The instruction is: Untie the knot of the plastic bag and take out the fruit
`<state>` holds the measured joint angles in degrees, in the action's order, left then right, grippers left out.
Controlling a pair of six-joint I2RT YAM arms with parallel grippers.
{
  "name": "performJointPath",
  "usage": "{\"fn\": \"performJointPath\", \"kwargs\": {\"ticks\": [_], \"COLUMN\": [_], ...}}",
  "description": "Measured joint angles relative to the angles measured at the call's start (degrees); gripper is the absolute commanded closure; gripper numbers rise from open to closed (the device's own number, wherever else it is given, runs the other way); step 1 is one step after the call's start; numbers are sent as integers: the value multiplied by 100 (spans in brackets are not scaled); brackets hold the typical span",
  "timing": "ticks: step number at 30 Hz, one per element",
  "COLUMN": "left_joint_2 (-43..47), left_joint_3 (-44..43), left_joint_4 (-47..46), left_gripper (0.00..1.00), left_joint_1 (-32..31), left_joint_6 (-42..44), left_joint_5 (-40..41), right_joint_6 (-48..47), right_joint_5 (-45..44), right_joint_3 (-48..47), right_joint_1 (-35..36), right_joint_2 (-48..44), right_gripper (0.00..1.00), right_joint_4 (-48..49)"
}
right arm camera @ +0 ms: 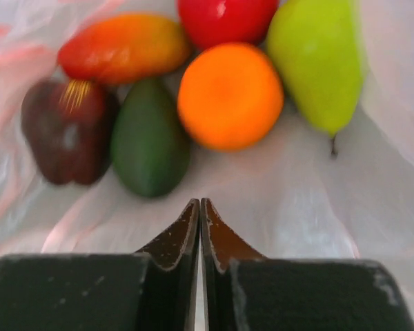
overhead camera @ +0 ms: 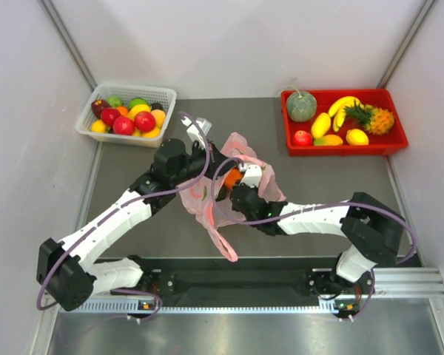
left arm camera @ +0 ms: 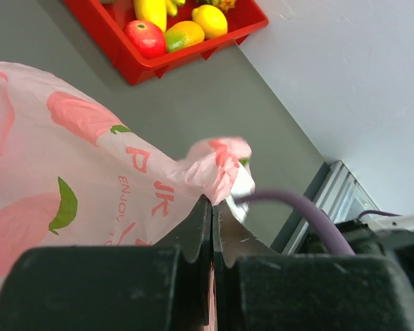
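Note:
The pink plastic bag (overhead camera: 240,159) lies mid-table between both arms, and one loose handle strip (overhead camera: 223,240) trails toward me. My left gripper (overhead camera: 209,164) (left arm camera: 212,203) is shut on a fold of the bag (left arm camera: 69,172). A crumpled pink lump (left arm camera: 217,162) sits just above its tips; I cannot tell whether it is the knot. My right gripper (overhead camera: 227,185) (right arm camera: 199,202) points into the bag's mouth, shut, with pale film in the slit. Ahead of it lies the fruit: an orange (right arm camera: 230,95), avocado (right arm camera: 150,138), dark purple fruit (right arm camera: 65,131), pear (right arm camera: 317,62), apple (right arm camera: 224,17).
A white basket (overhead camera: 166,95) of mixed fruit stands at the back left. A red tray (overhead camera: 340,150) at the back right holds a melon (overhead camera: 301,106), a pineapple (overhead camera: 374,118), bananas and other fruit. Grey walls close in the sides and back.

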<state>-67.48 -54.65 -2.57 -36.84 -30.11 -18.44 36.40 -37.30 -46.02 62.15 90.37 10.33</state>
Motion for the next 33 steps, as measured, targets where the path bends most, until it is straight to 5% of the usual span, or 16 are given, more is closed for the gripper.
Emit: {"fn": "performJointPath", "kwargs": {"ticks": [2,5,6,8,11,21,25,29,33], "left_joint_2": [79,109,109,114,177,505,538,542,553], "left_joint_3": [-4,-4,-2,20,195,901,1047,1071,1113], "left_joint_4": [24,85,98,92,83,-284,-514,-605,-542], "left_gripper": [100,100,100,100,100,100,100,100,100], "left_joint_1": [-7,-26,-26,-28,-28,17,66,83,33], "left_joint_6": [2,7,7,4,-7,-278,-369,-407,-396], "left_joint_5": [-2,2,7,9,9,118,275,363,275], "right_joint_6": [61,125,136,138,136,157,168,179,133], "right_joint_5": [26,96,127,208,389,678,782,879,1047], "right_joint_3": [28,24,11,-57,-229,-743,-1187,-1410,-986], "right_joint_1": [-168,-365,-424,-542,-732,-1032,-1143,-1235,-1252], "right_joint_2": [103,278,339,516,833,1506,1954,2179,1978], "right_gripper": [89,67,50,32,20,14,20,68,92], "right_joint_4": [260,691,780,916,1023,885,815,822,1222]}}
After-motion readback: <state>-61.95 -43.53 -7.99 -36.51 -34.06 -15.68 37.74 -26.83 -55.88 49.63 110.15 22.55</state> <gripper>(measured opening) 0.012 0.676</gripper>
